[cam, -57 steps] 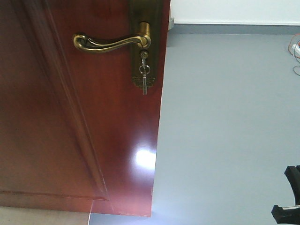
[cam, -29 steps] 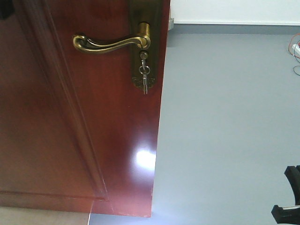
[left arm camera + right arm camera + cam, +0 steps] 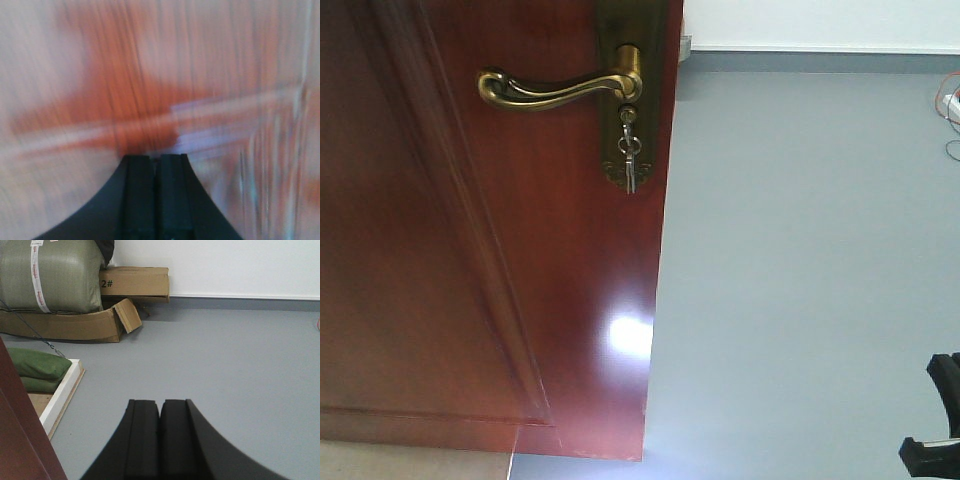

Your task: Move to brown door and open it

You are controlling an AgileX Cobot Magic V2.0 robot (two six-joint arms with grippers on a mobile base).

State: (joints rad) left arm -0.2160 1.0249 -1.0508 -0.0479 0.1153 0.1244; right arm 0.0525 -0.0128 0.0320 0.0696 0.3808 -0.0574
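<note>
now | left gripper: clenched, empty, close to brown door | right gripper: clenched, empty

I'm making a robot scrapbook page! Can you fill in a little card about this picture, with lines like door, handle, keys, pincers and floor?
door: brown door, glossy, its free edge showing with open floor beside it
handle: curved brass lever handle, level
keys: keys hanging from the lock under the handle
left pincer: left pincer shut, close to blurred reddish wood
right pincer: right pincer shut, holding nothing, above the floor
floor: grey floor
clutter: cardboard boxes and green sacks by the wall
</note>
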